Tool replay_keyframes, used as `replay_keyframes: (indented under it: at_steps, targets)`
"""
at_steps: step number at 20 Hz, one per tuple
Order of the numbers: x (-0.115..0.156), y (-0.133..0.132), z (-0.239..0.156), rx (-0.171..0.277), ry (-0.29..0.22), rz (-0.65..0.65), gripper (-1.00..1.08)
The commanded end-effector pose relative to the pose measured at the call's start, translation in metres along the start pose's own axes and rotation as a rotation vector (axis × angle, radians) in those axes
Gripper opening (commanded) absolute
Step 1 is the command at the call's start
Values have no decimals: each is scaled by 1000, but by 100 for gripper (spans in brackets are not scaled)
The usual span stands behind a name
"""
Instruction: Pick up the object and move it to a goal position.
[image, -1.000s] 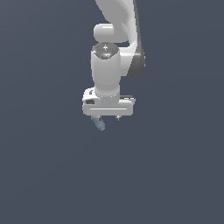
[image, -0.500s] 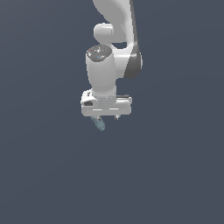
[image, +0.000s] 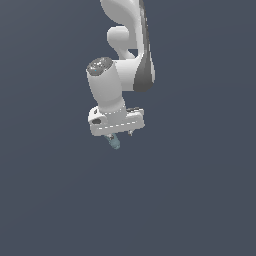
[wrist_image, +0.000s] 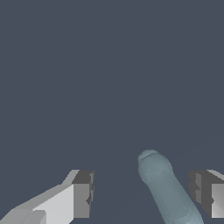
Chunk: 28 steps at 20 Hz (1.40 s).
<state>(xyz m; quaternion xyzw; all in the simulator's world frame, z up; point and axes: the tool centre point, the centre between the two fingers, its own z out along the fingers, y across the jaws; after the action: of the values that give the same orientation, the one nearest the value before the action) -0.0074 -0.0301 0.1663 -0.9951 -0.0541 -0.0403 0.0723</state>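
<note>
The object (image: 115, 142), a pale teal capsule, sits directly under the gripper (image: 119, 136), tilted, w/ its lower rounded end pointing down toward the exterior view's right. In wrist view the object (wrist_image: 165, 188) lies between the fingers (wrist_image: 82, 199), nearer one pad; visible gaps both sides. Jaws approx. wide apart, not clamping. Contact w/ either pad: cannot tell. Plain dark grey-blue background (image: 200, 190) all round.

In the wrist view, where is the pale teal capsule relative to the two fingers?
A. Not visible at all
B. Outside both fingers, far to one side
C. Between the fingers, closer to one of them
C: the capsule lies in the gap between the fingers, nearer the other finger.
</note>
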Motion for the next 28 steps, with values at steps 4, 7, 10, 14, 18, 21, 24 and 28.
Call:
replay_keyframes:
  at_steps: [4, 7, 10, 14, 18, 21, 24, 28]
  targets:
    - [-9, 8, 8, 54, 23, -50, 68]
    - [-14, 12, 12, 80, 38, -76, 68]
    - [-19, 17, 16, 103, 56, -101, 68]
    - [-25, 23, 20, 132, 81, -133, 68]
    - [-32, 29, 25, 155, 109, -164, 68]
    - [-38, 33, 28, 170, 131, -186, 68]
    - [-43, 38, 31, 182, 154, -207, 68]
    - [-50, 45, 34, 195, 185, -236, 68]
